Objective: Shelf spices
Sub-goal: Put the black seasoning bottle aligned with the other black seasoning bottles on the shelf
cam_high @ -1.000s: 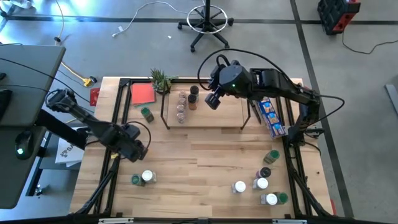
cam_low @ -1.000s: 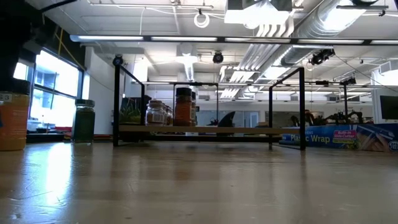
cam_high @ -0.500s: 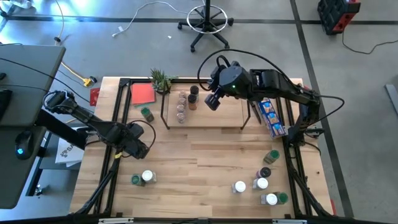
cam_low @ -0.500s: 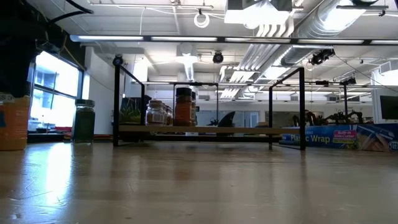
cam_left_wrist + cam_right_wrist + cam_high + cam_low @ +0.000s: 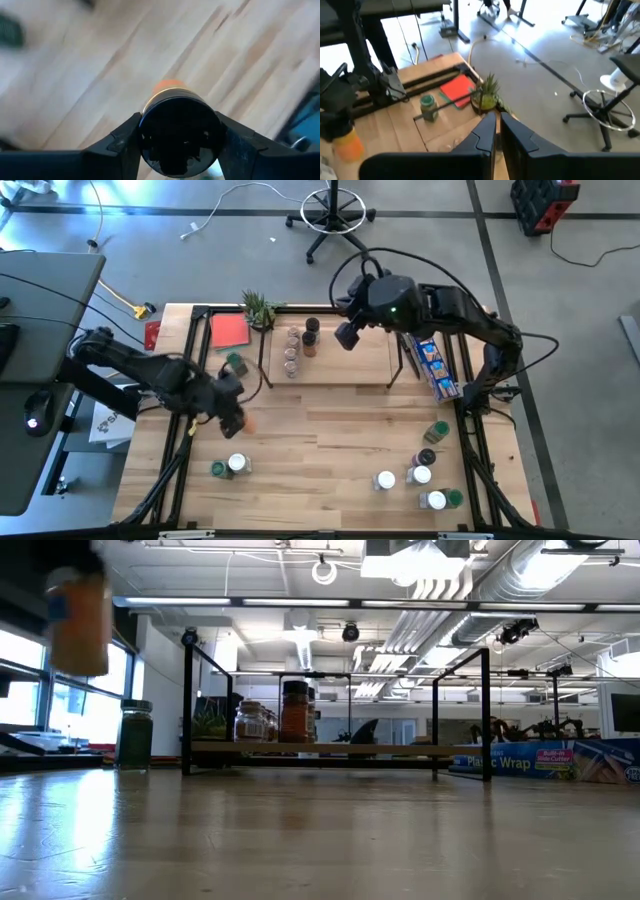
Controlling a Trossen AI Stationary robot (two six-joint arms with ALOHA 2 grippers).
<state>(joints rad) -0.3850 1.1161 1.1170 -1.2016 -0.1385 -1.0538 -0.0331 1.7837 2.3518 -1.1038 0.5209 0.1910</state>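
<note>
A few spice jars (image 5: 293, 352) stand on the shelf (image 5: 350, 360). The left hand (image 5: 233, 415) grasps an orange jar (image 5: 172, 100), lifted off the bench (image 5: 320, 440). The right hand (image 5: 347, 333), clenched and empty, hovers over the shelf. About nine jars wait on the bench.

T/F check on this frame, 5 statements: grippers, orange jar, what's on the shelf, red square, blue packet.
1. The left gripper is shut on the orange-filled jar. True; the low view shows it lifted off the table.
2. The right gripper holds a jar. False: its fingers are shut on nothing, above the shelf.
3. The shelf is bare. False: several jars stand at its left end.
4. The red square lies beside the potted plant. True.
5. The blue packet lies on the table's left side. False: it lies right of the shelf.
</note>
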